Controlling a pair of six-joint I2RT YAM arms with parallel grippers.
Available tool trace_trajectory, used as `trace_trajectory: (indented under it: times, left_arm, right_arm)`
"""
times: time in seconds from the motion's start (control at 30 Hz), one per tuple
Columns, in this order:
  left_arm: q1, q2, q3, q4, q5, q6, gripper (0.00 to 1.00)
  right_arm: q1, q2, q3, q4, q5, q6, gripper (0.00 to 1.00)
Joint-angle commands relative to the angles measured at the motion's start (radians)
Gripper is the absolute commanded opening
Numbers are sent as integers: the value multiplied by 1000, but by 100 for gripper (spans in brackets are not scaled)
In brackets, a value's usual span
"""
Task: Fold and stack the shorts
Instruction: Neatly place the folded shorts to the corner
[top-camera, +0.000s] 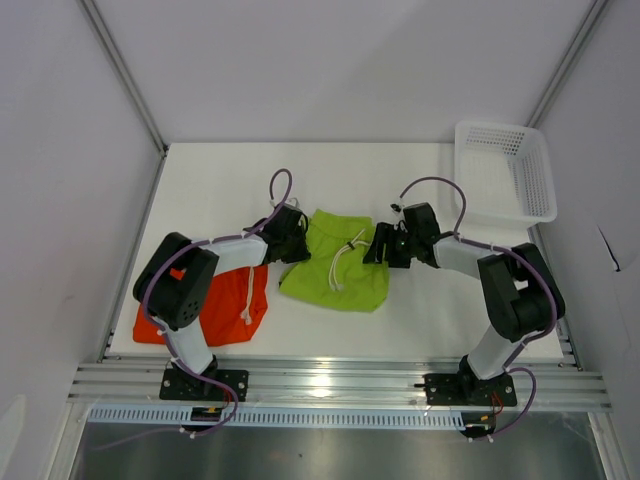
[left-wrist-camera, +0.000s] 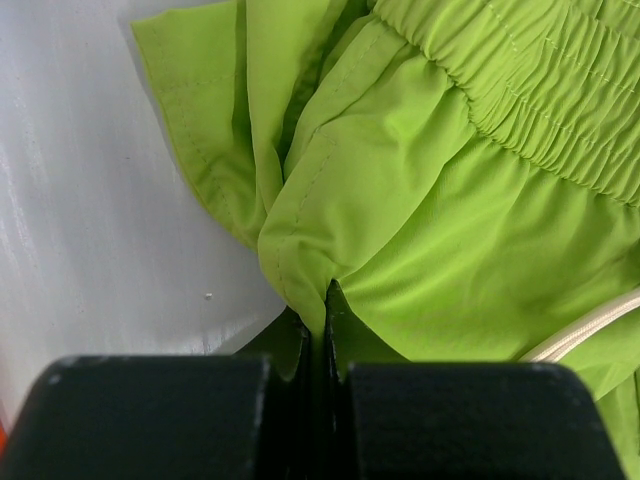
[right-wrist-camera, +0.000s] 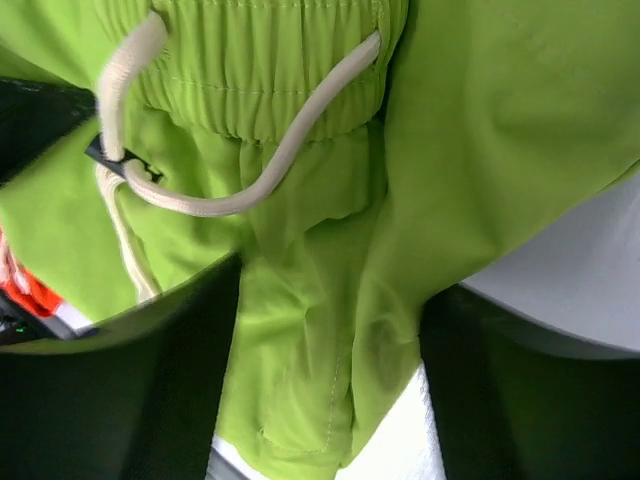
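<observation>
The lime green shorts (top-camera: 345, 280) lie crumpled at mid-table, their white drawstring (top-camera: 342, 262) looped on top. My left gripper (top-camera: 296, 242) is at their left edge, shut on a pinched fold of green fabric (left-wrist-camera: 322, 300). At their right edge, my right gripper (top-camera: 378, 246) is open, and its dark fingers (right-wrist-camera: 150, 380) straddle a hem corner of the green shorts (right-wrist-camera: 300, 400) below the elastic waistband (right-wrist-camera: 250, 60). The orange-red shorts (top-camera: 240, 305) lie flat at the near left, partly under the left arm.
A white mesh basket (top-camera: 522, 190) stands at the far right corner of the table. A metal rail (top-camera: 330, 380) runs along the table's near edge, with both arm bases on it. Grey walls close in the left and right sides.
</observation>
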Motion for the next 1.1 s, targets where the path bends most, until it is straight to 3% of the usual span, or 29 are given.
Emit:
trace_trajectory:
  times: [0.0,0.03,0.07,0.2,0.57,1.07]
  left_arm:
    - [-12,-28,17,-36,-17,6,0]
    - [-12,-28,21,-37,-17,6,0]
    - [-14,-28,22,-39,-16,7,0]
    - [-15,-19,42,-39,-5,9,0]
    - [-92,-104,185,-218,-132,36,0]
    - [-103,-188,234,-347,-236,70,0]
  right_arm:
    - [29,35,28,-53,63,-14,58]
    - [30,40,39,-56,68,-15,50]
    - [30,47,47,-68,75,-14,34]
    - [48,41,78,-102,101,-20,3]
    - [179,-52,217,-255,183,-9,0]
    - [248,-69,289,-279,195,25,0]
